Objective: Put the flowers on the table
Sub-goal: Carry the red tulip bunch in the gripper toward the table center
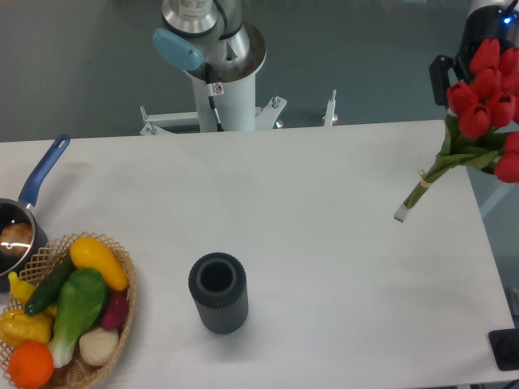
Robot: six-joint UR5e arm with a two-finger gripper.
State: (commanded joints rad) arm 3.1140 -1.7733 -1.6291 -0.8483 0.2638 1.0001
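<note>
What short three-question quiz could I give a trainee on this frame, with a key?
1. True or false: the flowers lie flat on the table.
2. Which stands nearest the table's middle: A) dark ribbed vase, B) vegetable basket, C) blue-handled pan?
3. At which edge of the picture are the flowers?

Key: 1. False; they are tilted, blooms up, stem ends clear above the table. 2. A. 3. The right edge, where the end effector can partly be made out.
</note>
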